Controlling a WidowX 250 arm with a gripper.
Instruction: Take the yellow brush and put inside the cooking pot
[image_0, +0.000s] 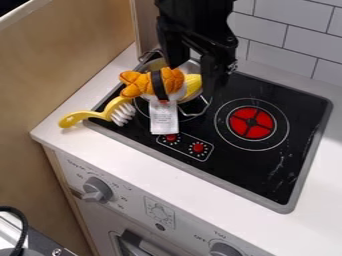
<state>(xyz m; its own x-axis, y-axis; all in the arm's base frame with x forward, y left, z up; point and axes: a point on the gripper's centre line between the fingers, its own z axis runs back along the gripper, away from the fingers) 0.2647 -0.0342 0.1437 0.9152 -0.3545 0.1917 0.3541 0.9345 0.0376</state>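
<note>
The black gripper (192, 80) hangs over the pot at the upper centre, its fingers spread apart with nothing seen held between them. Under it, the metal cooking pot (152, 56) stands on the back left of the stove, partly hidden by the gripper and a toy. The yellow brush (100, 116) lies to the left of the gripper and pot, across the stove's left front edge. Its handle points left over the white counter, and its white bristles (123, 114) face right.
An orange plush toy (133, 86) with a black band and a white tag rests at the pot, beside a yellow item (193, 84). The stove (247, 170) has a red burner (252, 123) at right. A wooden panel (60, 65) bounds the left; a tiled wall stands behind.
</note>
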